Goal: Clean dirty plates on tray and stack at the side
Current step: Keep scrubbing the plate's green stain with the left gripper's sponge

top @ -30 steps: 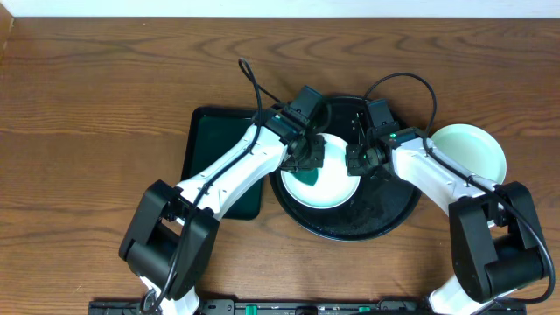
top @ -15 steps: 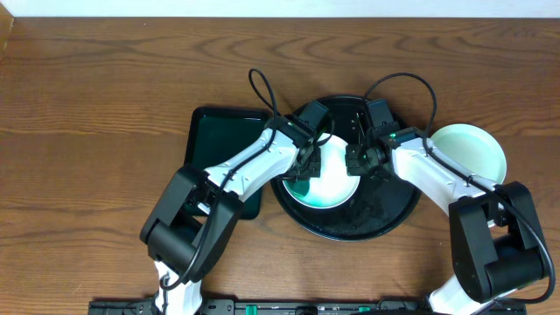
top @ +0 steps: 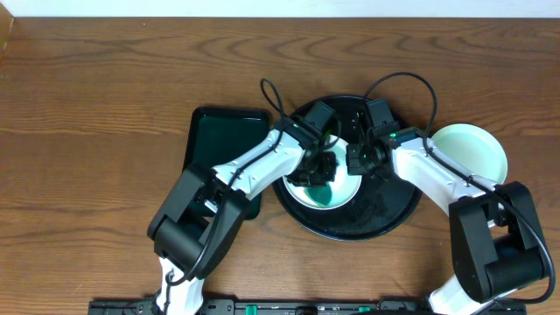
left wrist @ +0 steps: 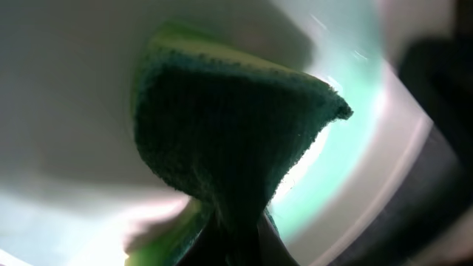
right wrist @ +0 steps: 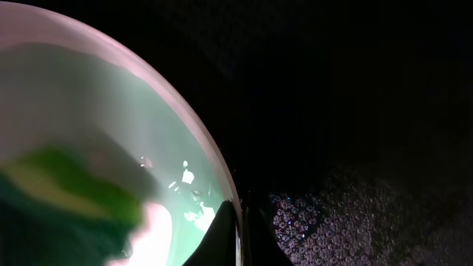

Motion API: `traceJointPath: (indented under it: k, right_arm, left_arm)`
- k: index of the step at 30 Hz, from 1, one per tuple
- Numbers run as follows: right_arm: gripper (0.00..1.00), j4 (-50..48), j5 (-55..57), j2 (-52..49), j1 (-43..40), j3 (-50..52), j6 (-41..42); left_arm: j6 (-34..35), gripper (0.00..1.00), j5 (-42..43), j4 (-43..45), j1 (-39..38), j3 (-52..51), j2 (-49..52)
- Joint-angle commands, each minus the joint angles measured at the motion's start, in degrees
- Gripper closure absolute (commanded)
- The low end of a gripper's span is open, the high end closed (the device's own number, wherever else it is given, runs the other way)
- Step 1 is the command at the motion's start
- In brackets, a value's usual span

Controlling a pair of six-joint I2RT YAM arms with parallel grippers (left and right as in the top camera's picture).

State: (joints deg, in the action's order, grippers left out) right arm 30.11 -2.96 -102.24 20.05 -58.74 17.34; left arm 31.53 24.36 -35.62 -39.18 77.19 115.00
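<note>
A pale mint plate (top: 331, 194) lies on the round black tray (top: 385, 214). My left gripper (top: 324, 166) is shut on a dark green sponge (top: 320, 173) and presses it on the plate's inside. In the left wrist view the sponge (left wrist: 229, 140) fills the middle against the plate (left wrist: 74, 74). My right gripper (top: 359, 160) is shut on the plate's right rim. In the right wrist view its fingers (right wrist: 222, 229) pinch the rim of the plate (right wrist: 89, 125) above the tray (right wrist: 355, 111). Another pale mint plate (top: 468, 153) sits on the table to the tray's right.
A dark-green rectangular tray (top: 223, 149) lies left of the black tray, partly under my left arm. The wooden table (top: 105, 105) stretches to the left and the back. Both arms cross over the black tray's back half.
My left gripper has carried the sponge to the right and slightly forward across the plate. The right gripper has stayed on the plate's rim.
</note>
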Motion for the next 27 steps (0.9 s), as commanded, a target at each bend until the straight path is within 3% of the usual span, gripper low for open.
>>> traceJointPath:
  k: [1, 6, 12, 16, 27]
  right_arm:
    - [0.99, -0.2, -3.5, 1.0, 0.7, 0.3, 0.2]
    - [0.99, -0.2, -3.5, 1.0, 0.7, 0.3, 0.2]
    - [0.99, -0.2, -3.5, 1.0, 0.7, 0.3, 0.2]
    - [0.99, -0.2, -3.5, 1.0, 0.7, 0.3, 0.2]
    - [0.99, -0.2, -3.6, 1.0, 0.7, 0.3, 0.2]
  left_arm:
    - [0.5, 0.92, 9.4, -0.1, -1.8, 2.4, -0.3]
    - [0.5, 0.93, 2.8, -0.3, -0.4, 2.8, -5.2]
    - [0.5, 0.92, -15.2, -2.7, -0.1, 2.8, -11.8]
    - [0.5, 0.92, -22.1, -3.3, -0.1, 2.2, -11.8]
    - [0.5, 0.92, -22.5, -2.2, 0.0, 0.1, -5.7]
